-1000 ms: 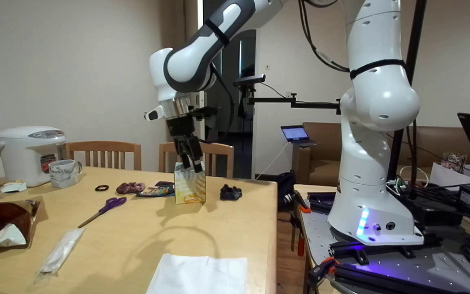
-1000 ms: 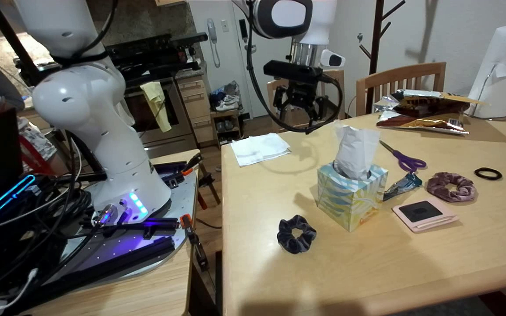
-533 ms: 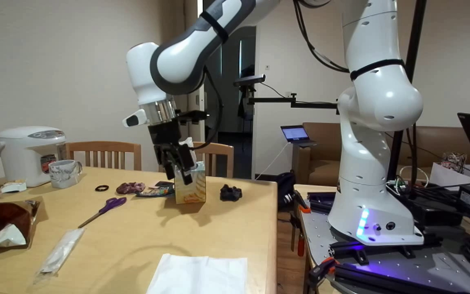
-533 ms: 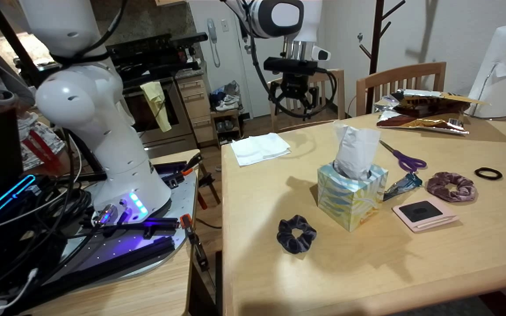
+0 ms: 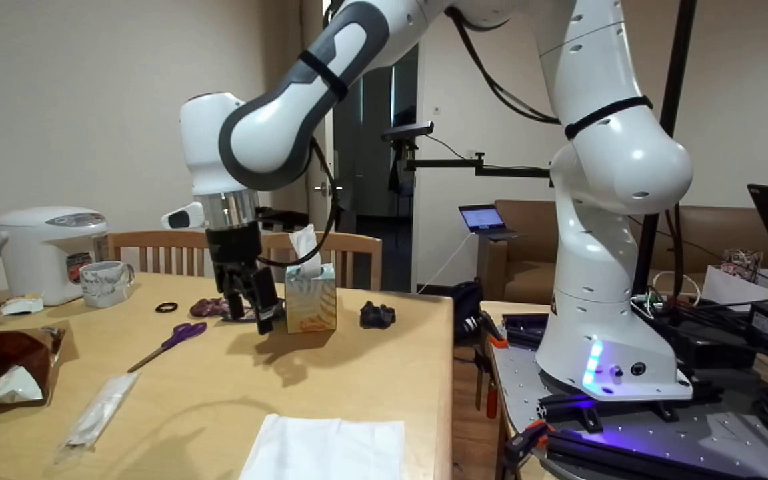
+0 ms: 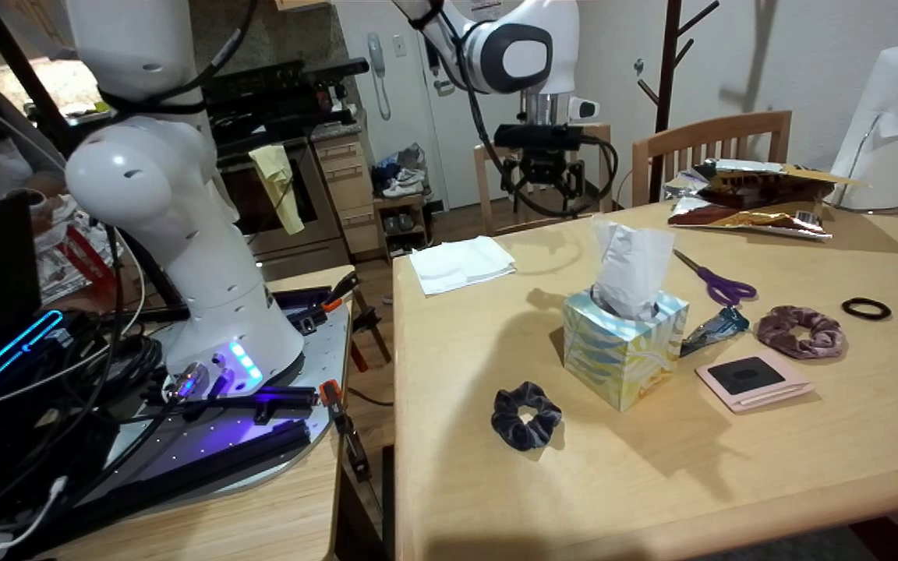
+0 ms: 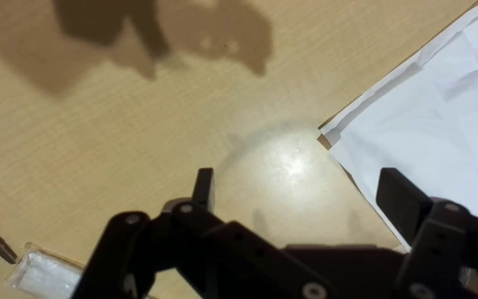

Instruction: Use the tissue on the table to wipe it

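Note:
Flat folded white tissue sheets (image 5: 331,450) lie on the wooden table (image 5: 384,373) near its edge on the robot's side; they also show in an exterior view (image 6: 461,265) and at the right of the wrist view (image 7: 438,108). A patterned tissue box (image 6: 624,347) stands on the table with a white tissue (image 6: 634,269) sticking out of its top. My gripper (image 5: 251,321) points down above the table, apart from the sheets. In the wrist view my gripper (image 7: 296,178) is open and empty; its right finger overlaps the edge of the sheets in the picture.
Purple scissors (image 5: 171,343), a wrapped white packet (image 5: 101,410), a dark scrunchie (image 6: 527,415), a mauve scrunchie (image 6: 800,331), a pink wallet (image 6: 754,382) and a black band (image 6: 866,308) lie on the table. A mug (image 5: 105,283), water boiler (image 5: 51,253) and snack bags (image 5: 17,367) stand farther off.
My gripper has moved left and down in an exterior view, away from in front of the tissue box and lower over the table. The sheets and other table objects have not moved.

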`<state>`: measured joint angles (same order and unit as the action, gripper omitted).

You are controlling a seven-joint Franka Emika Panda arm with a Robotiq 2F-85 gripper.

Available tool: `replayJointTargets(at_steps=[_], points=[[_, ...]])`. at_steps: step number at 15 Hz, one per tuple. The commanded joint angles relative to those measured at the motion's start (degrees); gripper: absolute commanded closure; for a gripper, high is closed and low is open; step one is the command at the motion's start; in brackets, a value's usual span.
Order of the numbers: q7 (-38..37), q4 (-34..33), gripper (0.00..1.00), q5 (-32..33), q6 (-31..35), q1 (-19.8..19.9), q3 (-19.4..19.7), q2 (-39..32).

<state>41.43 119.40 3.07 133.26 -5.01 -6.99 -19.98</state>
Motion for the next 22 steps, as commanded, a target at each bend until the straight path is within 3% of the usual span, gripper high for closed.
replayJointTargets(at_steps=[1, 5, 11, 17, 22], points=[[-0.39, -0.83, 0.00, 0.53, -0.03, 1.08, -1.08, -1.45], [-0.37, -0.90, 0.00, 0.51, -0.09, 1.11, -1.15, -1.25], [1.05, 0.68, 0.00, 4.76, 9.03, 0.88, -0.89, -4.36], [3.25, 0.59, 0.00, 3.75, 8.32, 1.63, -3.82, -10.81], [4.32, 2.92, 0.00, 4.15, 9.20, 1.12, -6.06, -9.96]])
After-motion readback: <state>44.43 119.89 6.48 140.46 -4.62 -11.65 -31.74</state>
